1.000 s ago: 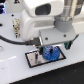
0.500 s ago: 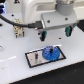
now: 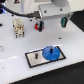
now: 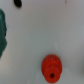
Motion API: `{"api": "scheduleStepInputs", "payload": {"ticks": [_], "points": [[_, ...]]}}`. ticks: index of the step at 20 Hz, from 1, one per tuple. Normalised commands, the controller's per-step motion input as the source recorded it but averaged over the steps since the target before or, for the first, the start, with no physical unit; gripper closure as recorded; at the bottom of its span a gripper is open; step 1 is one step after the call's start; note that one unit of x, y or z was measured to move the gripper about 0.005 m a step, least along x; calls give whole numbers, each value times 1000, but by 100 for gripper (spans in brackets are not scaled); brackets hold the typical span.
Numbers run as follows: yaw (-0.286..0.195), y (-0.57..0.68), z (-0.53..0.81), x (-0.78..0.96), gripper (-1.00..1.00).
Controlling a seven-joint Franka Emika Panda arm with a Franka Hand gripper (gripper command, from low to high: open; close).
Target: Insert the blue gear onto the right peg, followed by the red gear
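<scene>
The blue gear (image 3: 50, 52) lies flat on the grey, black-bordered plate (image 3: 34, 60), toward the plate's end on the exterior view's right. The right peg passes through this gear's centre and its dark top sticks up. The red gear (image 3: 37, 26) sits on the white table behind the plate; in the wrist view it (image 4: 51, 67) shows from above with its dark centre hole. My gripper (image 3: 43, 22) hangs under the white arm beside the red gear, well away from the blue gear. It holds nothing and looks open. One green-padded finger shows at the left edge of the wrist view.
The green pad of my gripper's finger hangs on the exterior view's right, and a green edge (image 4: 2, 30) shows in the wrist view. A beige slatted block (image 3: 19, 28) stands on the exterior view's left. The white table's front edge runs below the plate.
The gripper has risen from over the plate and moved back toward the red gear. The blue gear stays on the plate, now uncovered.
</scene>
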Motion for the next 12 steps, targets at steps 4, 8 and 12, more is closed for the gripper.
{"api": "scheduleStepInputs", "payload": {"ticks": [4, 8, 12], "points": [[0, 25, -158, -684, -100], [0, 9, -188, -633, -100], [0, 26, -231, -543, -100]]}}
